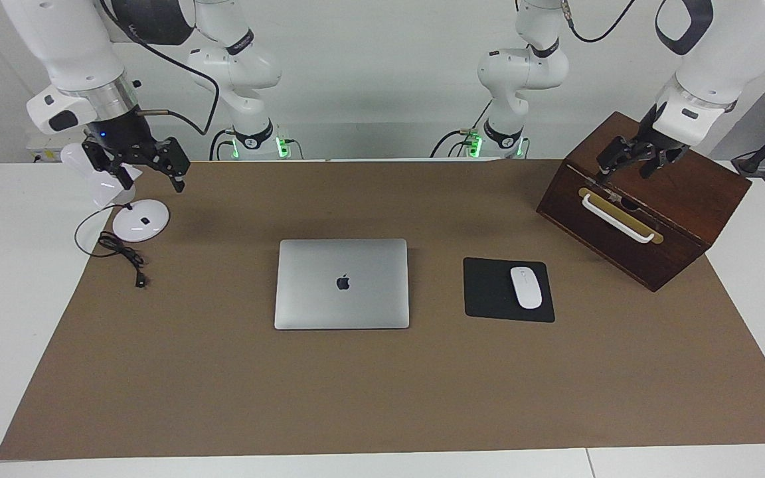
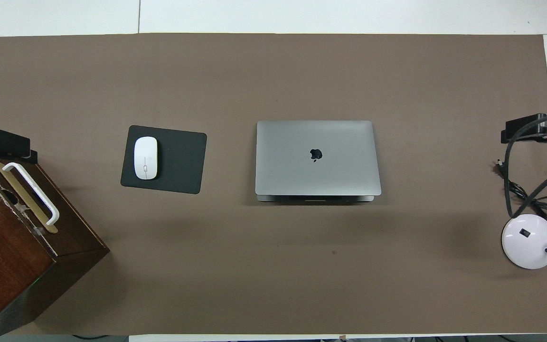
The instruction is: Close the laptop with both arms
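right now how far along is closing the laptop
Not done yet: the slim silver-grey laptop lies on the brown mat, lid still partly open, dark logo facing up. In hand: nothing. The left gripper hangs open over the dark wooden box, and the right gripper hangs open by the white desk lamp, both well clear of the laptop. Left: pushing the lid down the rest of the way.

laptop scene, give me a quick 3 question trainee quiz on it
1. True or false: the laptop lies with its lid down.
2. What lies on the mouse pad? A) a plug B) a white mouse C) a pen
3. Which gripper is over the wooden box?

Key
1. False; the lid is still partly open.
2. B
3. The left gripper, open; the right gripper, also open, is over the desk lamp.
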### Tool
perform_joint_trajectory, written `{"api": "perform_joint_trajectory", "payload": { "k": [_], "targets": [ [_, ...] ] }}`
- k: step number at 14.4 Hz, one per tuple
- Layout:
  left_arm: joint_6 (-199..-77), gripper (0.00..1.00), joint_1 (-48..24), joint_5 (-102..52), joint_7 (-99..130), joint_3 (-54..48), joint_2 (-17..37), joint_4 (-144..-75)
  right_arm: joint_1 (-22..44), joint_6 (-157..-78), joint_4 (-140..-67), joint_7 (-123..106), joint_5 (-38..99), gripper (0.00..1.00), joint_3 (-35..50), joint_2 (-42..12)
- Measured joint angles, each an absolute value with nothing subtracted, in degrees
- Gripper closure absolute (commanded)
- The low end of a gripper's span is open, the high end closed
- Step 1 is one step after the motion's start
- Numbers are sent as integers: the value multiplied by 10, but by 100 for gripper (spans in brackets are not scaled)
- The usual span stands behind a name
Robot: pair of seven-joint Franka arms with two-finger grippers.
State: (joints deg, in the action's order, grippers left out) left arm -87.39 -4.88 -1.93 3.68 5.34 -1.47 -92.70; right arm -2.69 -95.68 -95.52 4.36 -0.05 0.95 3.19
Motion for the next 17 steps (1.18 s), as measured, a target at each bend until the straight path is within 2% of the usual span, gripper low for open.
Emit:
{"api": "perform_joint_trajectory", "payload": {
  "k": [6,17],
  "targets": [
    [-896,0,-19,0,-35,54,-14,-929,-27,-957,-958,44,-1,0,9,32],
    [-914,0,-26,-5,13,42,-13,-930,-27,-931,-951,44,-1,0,9,37]
  ]
}}
